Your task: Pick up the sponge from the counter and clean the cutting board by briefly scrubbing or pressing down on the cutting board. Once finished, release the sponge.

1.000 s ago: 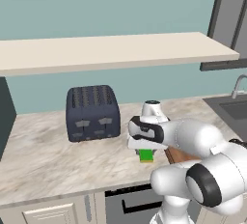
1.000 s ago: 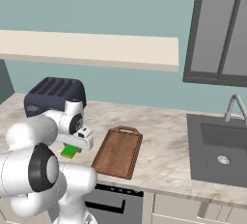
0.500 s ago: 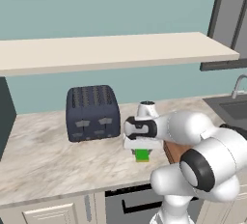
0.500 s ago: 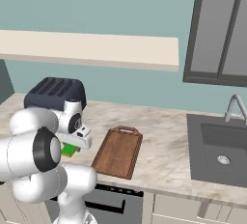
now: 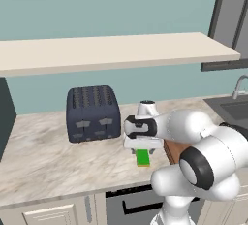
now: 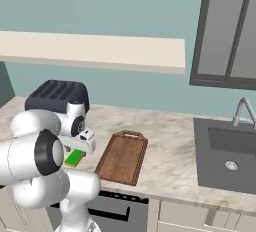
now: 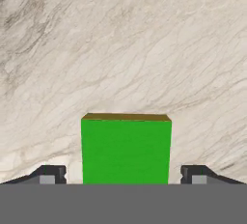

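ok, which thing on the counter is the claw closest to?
The sponge: the claw hangs right over it, fingertips either side. Toaster and cutting board sit further off.

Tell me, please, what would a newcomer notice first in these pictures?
The bright green sponge catches the eye first: it lies on the marbled counter, between the open gripper's fingertips. Then come the dark toaster to its left and the reddish-brown cutting board to its right.
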You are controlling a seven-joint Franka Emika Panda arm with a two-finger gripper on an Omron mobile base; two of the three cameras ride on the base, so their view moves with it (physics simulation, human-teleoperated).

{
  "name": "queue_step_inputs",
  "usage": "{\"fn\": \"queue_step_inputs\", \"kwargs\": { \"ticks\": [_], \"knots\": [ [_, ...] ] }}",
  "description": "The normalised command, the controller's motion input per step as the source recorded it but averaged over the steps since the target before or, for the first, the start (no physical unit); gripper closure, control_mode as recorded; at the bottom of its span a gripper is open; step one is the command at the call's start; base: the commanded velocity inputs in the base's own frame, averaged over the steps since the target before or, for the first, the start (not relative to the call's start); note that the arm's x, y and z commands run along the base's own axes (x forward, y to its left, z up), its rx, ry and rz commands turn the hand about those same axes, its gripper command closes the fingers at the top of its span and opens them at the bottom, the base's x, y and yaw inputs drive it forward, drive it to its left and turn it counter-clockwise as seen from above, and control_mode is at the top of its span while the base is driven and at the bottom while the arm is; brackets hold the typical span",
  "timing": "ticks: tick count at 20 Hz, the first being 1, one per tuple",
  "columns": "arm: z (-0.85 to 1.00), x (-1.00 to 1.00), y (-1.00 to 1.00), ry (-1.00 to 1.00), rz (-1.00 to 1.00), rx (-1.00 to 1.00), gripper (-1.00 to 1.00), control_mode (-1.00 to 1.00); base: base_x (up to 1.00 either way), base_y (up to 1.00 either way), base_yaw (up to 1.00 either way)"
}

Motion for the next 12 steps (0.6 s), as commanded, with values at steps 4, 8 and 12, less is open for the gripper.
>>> {"fn": "queue_step_inputs", "kwargs": {
  "ticks": [4,8,12],
  "knots": [
    [0.33,0.01,0.00,0.00,0.00,0.00,-1.00,-1.00,0.00,0.00,0.00],
    [0.73,-0.09,0.00,-0.01,0.00,0.00,-1.00,-1.00,0.00,0.00,0.00],
    [0.89,-0.50,-0.27,0.00,0.02,-0.01,-1.00,-1.00,0.00,0.00,0.00]
  ]
}}
